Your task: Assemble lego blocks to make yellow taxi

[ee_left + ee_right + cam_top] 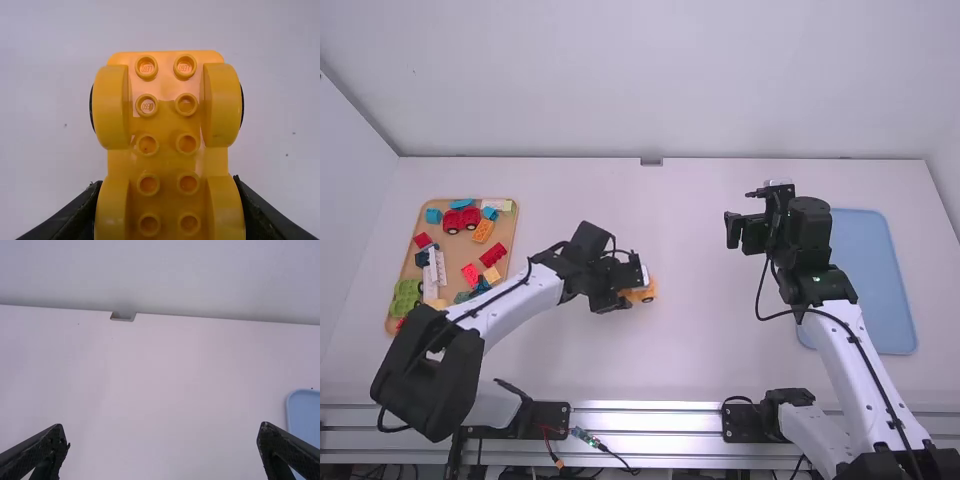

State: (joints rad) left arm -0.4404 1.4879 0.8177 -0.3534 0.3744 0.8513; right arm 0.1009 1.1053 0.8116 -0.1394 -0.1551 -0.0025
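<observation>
At the far left the tan tray (457, 247) carries loose blocks, a red wheeled piece (462, 220) and an orange block (483, 230) among them, all stiff plastic, light and hard to hurt. Right of it, left of the surface's middle, the left hand (166, 186) is closed on the yellow wheeled base (167, 120), one finger at each flank; whether the base bears on the surface I can't tell. It should handle as light and rigid, a bit slick, and inclined to roll if let go on its wheels. I'd take it by the straight sides between the wheel arches (111, 106), keeping the studs free for the next block and pressing squarely. Further right, the right hand (164, 429) is spread and empty; the blue tray (875, 270) lies farthest right.
</observation>
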